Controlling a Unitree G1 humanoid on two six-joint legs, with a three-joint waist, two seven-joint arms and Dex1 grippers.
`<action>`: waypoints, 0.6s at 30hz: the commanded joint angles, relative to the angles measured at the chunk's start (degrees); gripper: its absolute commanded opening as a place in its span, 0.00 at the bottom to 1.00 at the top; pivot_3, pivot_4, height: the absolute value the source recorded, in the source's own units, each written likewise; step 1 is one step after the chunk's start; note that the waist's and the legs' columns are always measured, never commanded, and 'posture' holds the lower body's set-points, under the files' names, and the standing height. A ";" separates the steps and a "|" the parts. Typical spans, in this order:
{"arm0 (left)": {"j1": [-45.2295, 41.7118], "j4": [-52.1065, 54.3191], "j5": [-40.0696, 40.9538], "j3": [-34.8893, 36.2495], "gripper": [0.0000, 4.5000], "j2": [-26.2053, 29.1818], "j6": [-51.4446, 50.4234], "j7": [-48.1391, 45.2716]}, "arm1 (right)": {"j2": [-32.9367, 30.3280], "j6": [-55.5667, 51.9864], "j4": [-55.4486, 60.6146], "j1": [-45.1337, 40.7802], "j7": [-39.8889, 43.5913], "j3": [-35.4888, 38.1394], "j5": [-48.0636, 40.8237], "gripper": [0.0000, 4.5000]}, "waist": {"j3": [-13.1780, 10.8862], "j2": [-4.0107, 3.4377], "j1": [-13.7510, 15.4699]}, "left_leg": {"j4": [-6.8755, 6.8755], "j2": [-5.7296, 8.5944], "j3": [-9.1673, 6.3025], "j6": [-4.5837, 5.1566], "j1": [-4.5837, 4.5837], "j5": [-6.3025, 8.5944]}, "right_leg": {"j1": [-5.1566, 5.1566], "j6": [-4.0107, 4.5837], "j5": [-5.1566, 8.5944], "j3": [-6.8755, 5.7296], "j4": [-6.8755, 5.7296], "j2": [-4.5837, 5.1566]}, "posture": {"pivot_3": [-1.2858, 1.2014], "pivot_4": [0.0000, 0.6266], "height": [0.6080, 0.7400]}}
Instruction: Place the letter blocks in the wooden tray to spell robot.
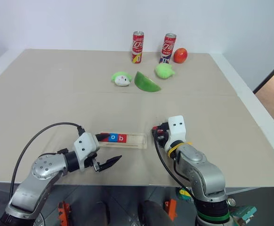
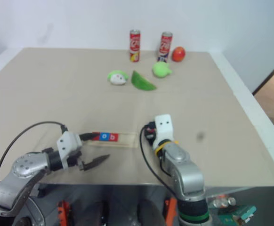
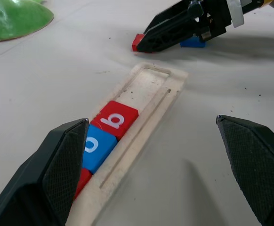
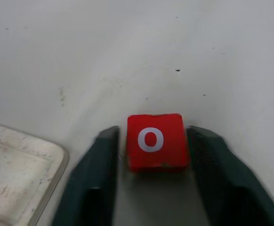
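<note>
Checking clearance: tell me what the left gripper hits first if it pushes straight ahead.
Probably the right gripper, beyond the tray's far end. The left gripper is open over the tray; depth is uncertain.

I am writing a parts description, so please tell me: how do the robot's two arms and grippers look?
Both arms are silver-grey metal with rounded joints and white housings at the wrists. The left gripper has black pointed fingers, and a black cable loops to its wrist. The right gripper has dark fingers; that wrist carries a yellow band and black cable.
</note>
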State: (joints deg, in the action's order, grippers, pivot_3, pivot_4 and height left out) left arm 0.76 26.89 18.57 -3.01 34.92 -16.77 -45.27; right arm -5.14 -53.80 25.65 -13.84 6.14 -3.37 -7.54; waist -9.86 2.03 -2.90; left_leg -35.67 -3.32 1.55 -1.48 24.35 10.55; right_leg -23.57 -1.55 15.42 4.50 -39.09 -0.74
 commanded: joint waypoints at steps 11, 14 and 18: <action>-0.17 2.66 0.87 -0.05 1.00 0.04 1.99 -1.24 | -23.62 20.39 -28.98 -23.16 37.24 7.84 -10.52 0.99 | -0.07 -0.04 0.14 | -0.17 0.12 0.08 0.02 -0.05 -0.01 | 0.18 -0.04 -0.05 0.02 0.11 0.08 | 0.52 0.24 1.00; -0.13 2.82 0.60 -0.78 1.00 0.04 2.03 -1.73 | -28.07 32.99 -42.37 -27.20 53.98 1.65 -7.94 0.99 | -0.06 -0.03 0.13 | -0.13 0.09 0.07 0.14 -0.10 0.07 | 0.20 -0.04 -0.02 0.02 0.11 0.02 | 0.52 0.24 1.00; 0.16 2.60 0.19 -1.04 1.00 -0.08 2.39 -1.78 | -29.41 48.58 -57.29 -32.59 70.26 -4.18 -4.32 0.99 | -0.15 -0.16 -0.10 | -0.03 0.01 0.07 0.32 -0.10 0.18 | 0.14 0.08 0.06 0.05 0.09 -0.08 | 0.52 0.24 1.00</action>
State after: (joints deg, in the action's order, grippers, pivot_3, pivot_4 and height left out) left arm 1.08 28.00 18.67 -4.33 34.80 -15.81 -46.80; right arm -33.48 -13.39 -27.00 -42.80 68.68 -6.10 -13.32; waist -10.00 1.86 -3.00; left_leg -35.70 -3.32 1.61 -1.15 24.25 10.73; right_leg -23.43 -1.43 15.47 4.55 -39.00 -0.82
